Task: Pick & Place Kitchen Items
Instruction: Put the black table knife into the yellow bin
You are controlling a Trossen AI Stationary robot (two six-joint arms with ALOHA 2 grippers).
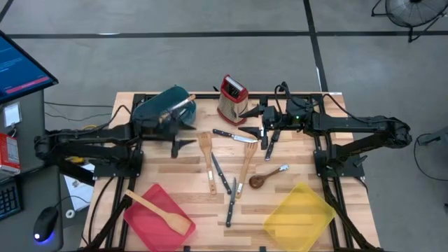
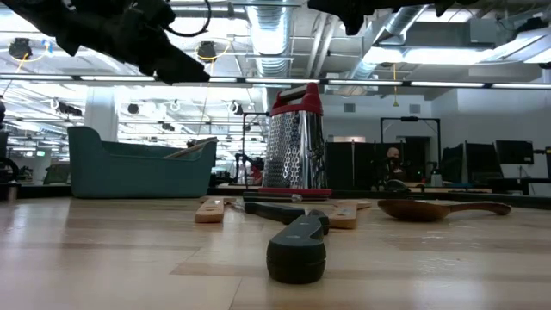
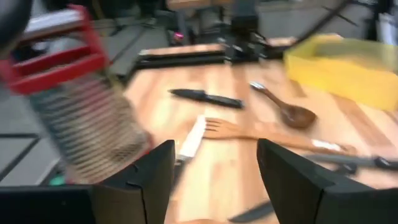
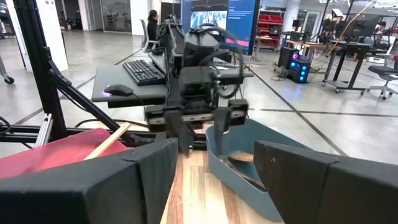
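Between picks, I judge: left gripper (image 1: 183, 145) hangs open and empty left of centre beside the teal bin (image 1: 159, 106); right gripper (image 1: 269, 143) open, empty, upper centre; utensils (image 1: 231, 183) lie mid-table, needing a fresh descent.

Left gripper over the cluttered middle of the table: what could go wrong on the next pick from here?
The left gripper hangs open beside the teal bin, nothing between its fingers.
1. The utensils lie bunched: a dark knife lies against the slotted spatula, so a grasp might catch two or knock one aside.
2. The box grater stands upright close by; a sweeping reach could tip it.
3. The right gripper hovers over the same pile, so both arms could meet.
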